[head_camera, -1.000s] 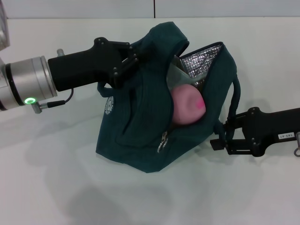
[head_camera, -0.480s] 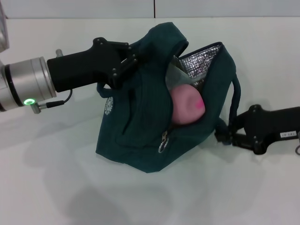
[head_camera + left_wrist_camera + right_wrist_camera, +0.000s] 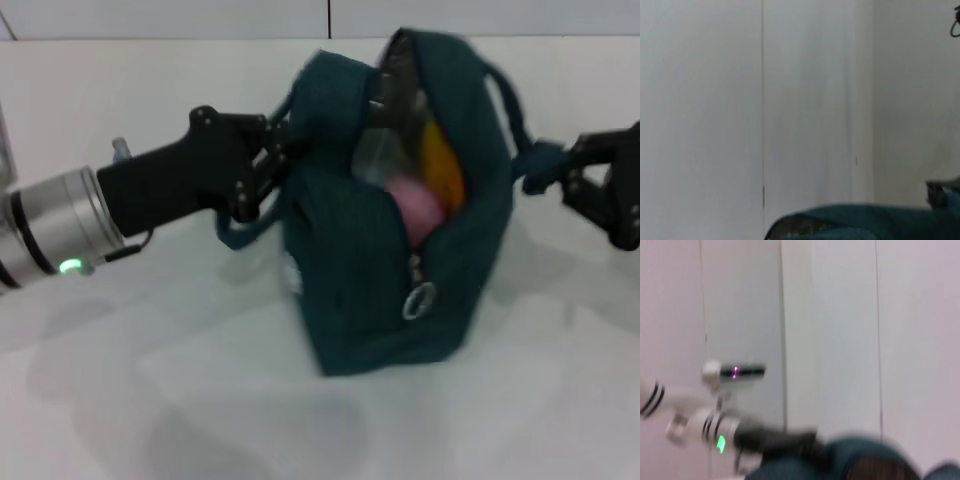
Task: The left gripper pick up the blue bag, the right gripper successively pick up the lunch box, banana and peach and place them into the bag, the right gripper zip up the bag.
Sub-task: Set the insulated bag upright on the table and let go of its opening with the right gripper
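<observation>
I am watching the blue bag standing upright now on the white table; a second ago it was slumping open toward five o'clock, and it has been hauled tall and narrow between the two arms. The left gripper, reaching in from nine o'clock, is clamping the bag's handle strap on its left side. The right gripper, at three o'clock, has risen from low beside the bag's base and is pinching the bag's handle strap, drawing it outward.

Inside the mouth the pink peach is showing, with the yellow banana now visible just above it and a clear edge that I am taking for the lunch box toward eleven o'clock. All three are looking loaded, so I am judging that only the zipping is left. The zipper pull is hanging low on the front, at six o'clock from the peach, and the opening is still gaping.

The table is plain and matte; a pale wall with a dark vertical seam is closing the scene at twelve o'clock.
</observation>
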Robot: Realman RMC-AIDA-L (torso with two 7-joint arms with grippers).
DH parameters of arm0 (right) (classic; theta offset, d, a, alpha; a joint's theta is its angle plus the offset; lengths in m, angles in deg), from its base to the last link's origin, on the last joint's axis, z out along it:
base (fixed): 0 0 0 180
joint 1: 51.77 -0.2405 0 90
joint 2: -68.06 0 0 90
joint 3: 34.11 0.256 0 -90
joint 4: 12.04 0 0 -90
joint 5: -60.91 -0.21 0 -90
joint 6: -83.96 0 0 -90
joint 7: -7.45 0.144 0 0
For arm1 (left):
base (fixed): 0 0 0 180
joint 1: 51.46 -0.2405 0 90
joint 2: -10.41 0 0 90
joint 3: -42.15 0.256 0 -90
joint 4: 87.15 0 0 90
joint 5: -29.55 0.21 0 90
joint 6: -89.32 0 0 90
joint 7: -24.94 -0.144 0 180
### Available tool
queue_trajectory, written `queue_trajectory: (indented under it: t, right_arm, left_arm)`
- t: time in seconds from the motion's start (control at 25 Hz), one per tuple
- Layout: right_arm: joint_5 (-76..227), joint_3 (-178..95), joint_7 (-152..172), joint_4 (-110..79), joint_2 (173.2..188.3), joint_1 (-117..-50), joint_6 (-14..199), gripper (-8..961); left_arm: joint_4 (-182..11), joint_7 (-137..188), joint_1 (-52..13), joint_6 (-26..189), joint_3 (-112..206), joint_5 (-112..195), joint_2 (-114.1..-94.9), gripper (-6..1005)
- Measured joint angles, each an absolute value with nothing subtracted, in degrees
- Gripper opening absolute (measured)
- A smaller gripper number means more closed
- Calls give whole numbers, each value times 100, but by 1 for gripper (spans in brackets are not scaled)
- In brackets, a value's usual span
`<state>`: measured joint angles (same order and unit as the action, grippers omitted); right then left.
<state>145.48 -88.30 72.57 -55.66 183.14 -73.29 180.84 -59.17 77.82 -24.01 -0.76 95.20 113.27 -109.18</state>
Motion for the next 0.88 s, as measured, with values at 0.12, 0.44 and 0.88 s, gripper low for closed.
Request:
queue_trajectory:
  t: [0.12,0.44,0.88]
  right_arm:
    - [14328,-8830,7045,-5500,18319,-7331,18150,75]
    - [14398,-8866,6945,-5184,18293,-7513,18113,74]
    - [14397,-8900,6893,-4874,18304,-7552,18106,84]
  left_arm:
    - [-6272,7059,-2407,-507,9533,11283,-10926,37]
    - [-7246,5586,-2369,-709,9532,10816,-10955,37]
    - [-7930,4063,-2382,-679,9508,10740,-10993,37]
